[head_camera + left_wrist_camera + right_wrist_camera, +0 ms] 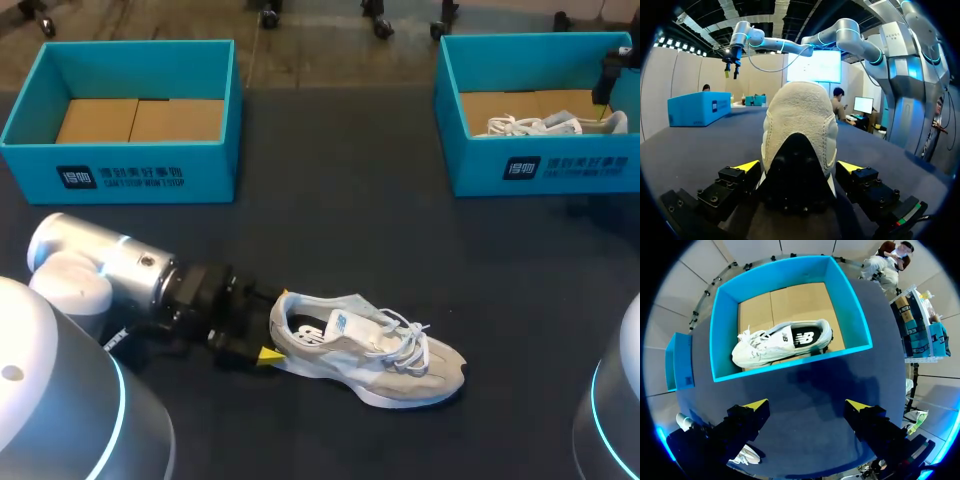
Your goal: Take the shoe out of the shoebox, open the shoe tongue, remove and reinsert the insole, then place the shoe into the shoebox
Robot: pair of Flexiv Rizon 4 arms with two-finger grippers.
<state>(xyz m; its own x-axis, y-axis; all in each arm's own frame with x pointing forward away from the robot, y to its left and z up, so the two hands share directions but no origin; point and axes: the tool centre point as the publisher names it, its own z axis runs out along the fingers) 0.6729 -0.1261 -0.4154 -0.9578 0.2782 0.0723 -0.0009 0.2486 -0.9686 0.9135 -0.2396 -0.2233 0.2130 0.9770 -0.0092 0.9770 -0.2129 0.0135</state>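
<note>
Starting nearest, at the bench's near left: the left gripper, low over the dark surface, set around the heel of the shoe. Seen from its own wrist, that heel fills the gap from one yellow tip to the other. Not clamped on the heel, merely flanking it. Resting upright on its sole on the open bench, outside both boxes, is the pale grey and white shoe, with heel toward the left arm and toe pointing off to the right. Laces lying loose over the top, collar open toward the camera above.

Moving across a bare stretch of dark bench to the far edge: two teal boxes, well apart. At the far left, the left shoebox, showing only a brown cardboard floor. At the far right, the right shoebox, holding a second shoe, white, upright on its sole on the cardboard.

Hanging high above that right shoebox and looking straight down into it: the right gripper, released, yellow tips spread wide, gripping nothing, well clear of the box and the second shoe.
</note>
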